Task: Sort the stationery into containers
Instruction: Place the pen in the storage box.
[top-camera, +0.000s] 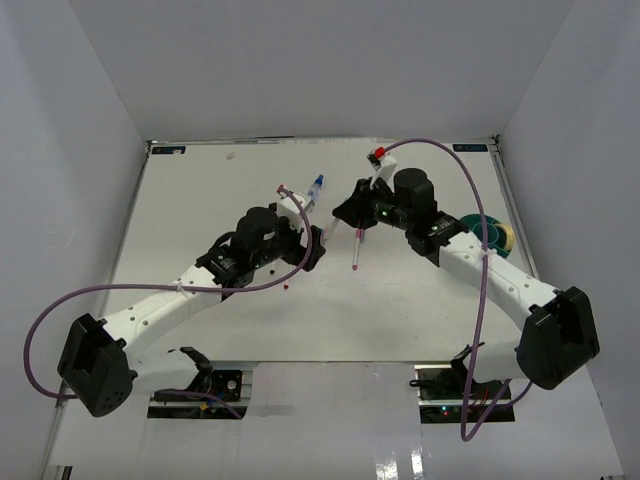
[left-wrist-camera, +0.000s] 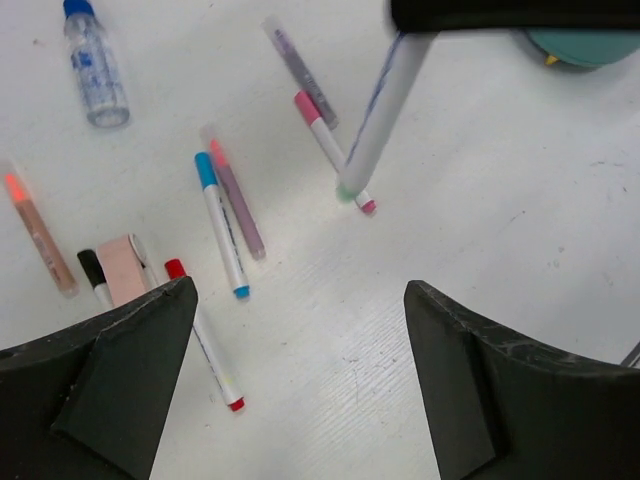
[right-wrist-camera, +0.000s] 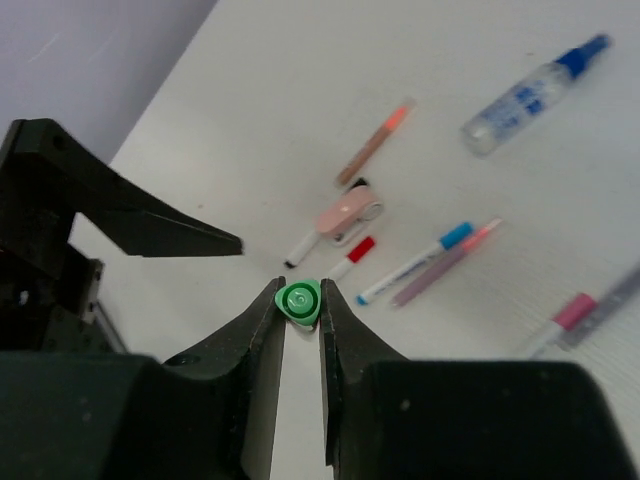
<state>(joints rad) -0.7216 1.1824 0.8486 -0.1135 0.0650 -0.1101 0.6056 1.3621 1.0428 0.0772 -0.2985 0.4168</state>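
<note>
My right gripper (right-wrist-camera: 302, 292) is shut on a green-capped pen (right-wrist-camera: 299, 302), which hangs tip-down above the table (left-wrist-camera: 385, 100). My left gripper (left-wrist-camera: 300, 290) stands wide open just left of it, nothing between its fingers (left-wrist-camera: 130, 370). Below lie loose pens: a blue-capped one (left-wrist-camera: 220, 225), a purple one (left-wrist-camera: 236, 195), a pink-capped one (left-wrist-camera: 322, 135), a red-capped one (left-wrist-camera: 205, 335) and an orange-tipped one (left-wrist-camera: 40, 235). A small pink stapler and a blue-capped clear bottle (left-wrist-camera: 95, 70) lie among them. The teal container (top-camera: 488, 230) sits at the right, a yellowish tape ring (top-camera: 507, 237) in it.
White walls close the table (top-camera: 200, 200) in on the left, back and right. A small red and white thing (top-camera: 379, 155) sits on the right arm's wrist. The two grippers (top-camera: 318, 248) (top-camera: 357, 215) are close together at mid-table.
</note>
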